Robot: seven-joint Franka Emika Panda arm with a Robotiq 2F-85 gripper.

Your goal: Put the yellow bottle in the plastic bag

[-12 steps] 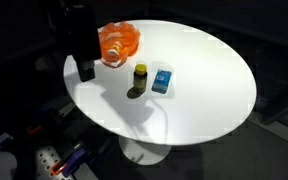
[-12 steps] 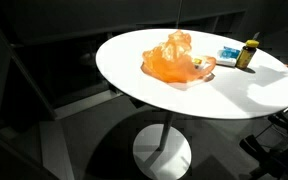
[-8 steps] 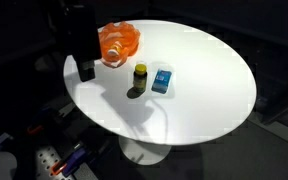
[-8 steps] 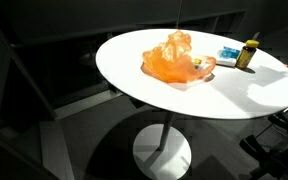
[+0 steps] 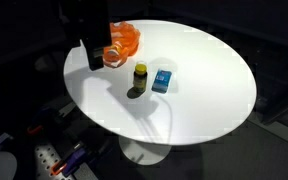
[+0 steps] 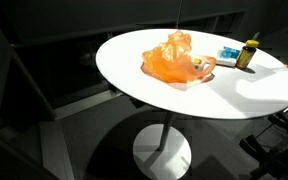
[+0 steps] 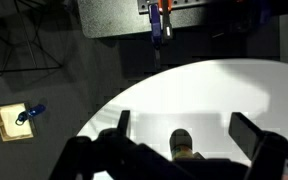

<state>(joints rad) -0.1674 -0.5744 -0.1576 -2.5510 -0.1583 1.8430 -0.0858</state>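
The yellow bottle (image 5: 140, 77) with a yellow cap stands upright near the middle of the round white table (image 5: 209, 100). It also shows in an exterior view (image 6: 248, 53), and its lower part shows in the wrist view (image 7: 182, 143). The orange plastic bag (image 5: 126, 41) lies crumpled at the table's rim, and shows in both exterior views (image 6: 176, 58). My gripper (image 5: 94, 60) hangs over the table edge beside the bag, apart from the bottle. In the wrist view the gripper (image 7: 184, 123) is open and empty, with the bottle's lower part between the fingers, farther off.
A small blue box (image 5: 162, 80) lies right next to the bottle, also in an exterior view (image 6: 227, 52). The table stands on a white pedestal (image 6: 164, 152). Dark floor surrounds it, with a yellow square object (image 7: 12, 121) and clutter (image 5: 54, 160) below.
My gripper has moved from beyond the table's edge inward and up, closer to the bag. The bottle, bag and box have not moved.
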